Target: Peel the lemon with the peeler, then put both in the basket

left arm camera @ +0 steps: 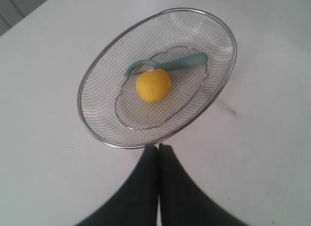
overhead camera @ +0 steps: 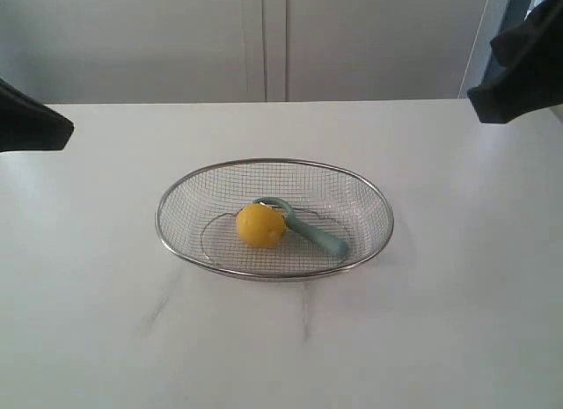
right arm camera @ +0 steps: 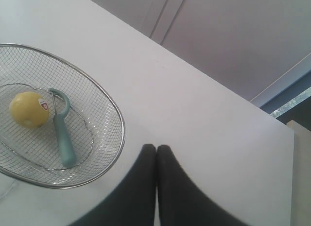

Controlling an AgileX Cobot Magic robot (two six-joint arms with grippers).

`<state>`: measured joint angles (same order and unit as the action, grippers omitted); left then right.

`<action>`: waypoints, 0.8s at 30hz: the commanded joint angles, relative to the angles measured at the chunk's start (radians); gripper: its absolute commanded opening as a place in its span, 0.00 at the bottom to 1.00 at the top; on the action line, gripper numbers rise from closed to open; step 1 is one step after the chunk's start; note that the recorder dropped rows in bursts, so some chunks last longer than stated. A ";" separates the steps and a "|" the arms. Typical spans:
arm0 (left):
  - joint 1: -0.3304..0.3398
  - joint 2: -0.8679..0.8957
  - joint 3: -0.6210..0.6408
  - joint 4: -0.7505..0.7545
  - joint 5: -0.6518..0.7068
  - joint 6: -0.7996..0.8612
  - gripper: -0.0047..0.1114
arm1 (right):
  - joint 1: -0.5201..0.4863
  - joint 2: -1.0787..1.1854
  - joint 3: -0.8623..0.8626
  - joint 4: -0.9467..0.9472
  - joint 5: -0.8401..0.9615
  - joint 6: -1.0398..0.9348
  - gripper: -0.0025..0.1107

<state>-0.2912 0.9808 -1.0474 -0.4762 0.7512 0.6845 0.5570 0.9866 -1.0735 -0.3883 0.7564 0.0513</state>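
The small bright yellow lemon (overhead camera: 259, 225) sits in the middle of the wide oval basket of silver wire mesh (overhead camera: 273, 161), touching the curved head of the slim teal-handled plastic peeler (overhead camera: 317, 236). I'd guess the lemon is firm, waxy and rolly (pinch across its middle). The peeler looks light and stiff, so take the handle. The left gripper (left arm camera: 158, 147) and right gripper (right arm camera: 156, 147) are both pinched closed with nothing in them, outside the basket over the white counter (overhead camera: 440, 339).

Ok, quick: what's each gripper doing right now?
Left gripper: closed, holding nothing.
Right gripper: closed, holding nothing.
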 commanded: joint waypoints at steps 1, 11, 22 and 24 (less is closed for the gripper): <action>0.000 -0.050 0.000 -0.004 0.028 -0.015 0.04 | -0.009 -0.007 -0.001 -0.009 -0.002 0.006 0.02; 0.000 -0.055 0.000 -0.004 0.028 -0.015 0.04 | -0.009 -0.007 -0.001 -0.009 -0.002 0.006 0.02; -0.002 -0.079 0.000 -0.004 0.026 -0.015 0.04 | -0.009 -0.007 -0.001 -0.009 -0.002 0.006 0.02; -0.002 -0.096 0.000 -0.004 0.026 -0.015 0.04 | -0.009 -0.007 -0.001 -0.009 -0.002 0.006 0.02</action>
<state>-0.2912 0.9105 -1.0474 -0.4742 0.7619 0.6820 0.5570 0.9866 -1.0735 -0.3883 0.7564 0.0513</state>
